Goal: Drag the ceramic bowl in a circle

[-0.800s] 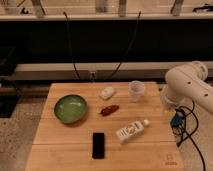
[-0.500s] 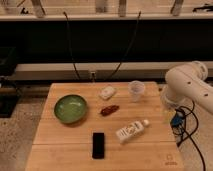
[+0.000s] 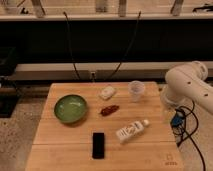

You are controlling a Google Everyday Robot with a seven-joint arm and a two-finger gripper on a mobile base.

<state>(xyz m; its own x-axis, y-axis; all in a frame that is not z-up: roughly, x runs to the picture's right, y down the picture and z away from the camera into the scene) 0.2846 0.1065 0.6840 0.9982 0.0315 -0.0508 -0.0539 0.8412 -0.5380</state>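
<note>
The ceramic bowl [image 3: 70, 108], round, shallow and glossy green, sits on the left part of the wooden table [image 3: 60, 150] with nothing in it. My white arm [image 3: 187, 87] is folded beside the table's right edge, far from the bowl. The gripper itself is hidden behind the arm's bulk there. Nothing on the table is held or touched.
A clear plastic cup [image 3: 136, 90] stands at the back right, near the arm. A white packet [image 3: 107, 92], a red-brown item [image 3: 109, 110], a white bottle lying on its side [image 3: 131, 131] and a black phone [image 3: 98, 145] lie mid-table. Cables [image 3: 180, 125] hang off the right edge.
</note>
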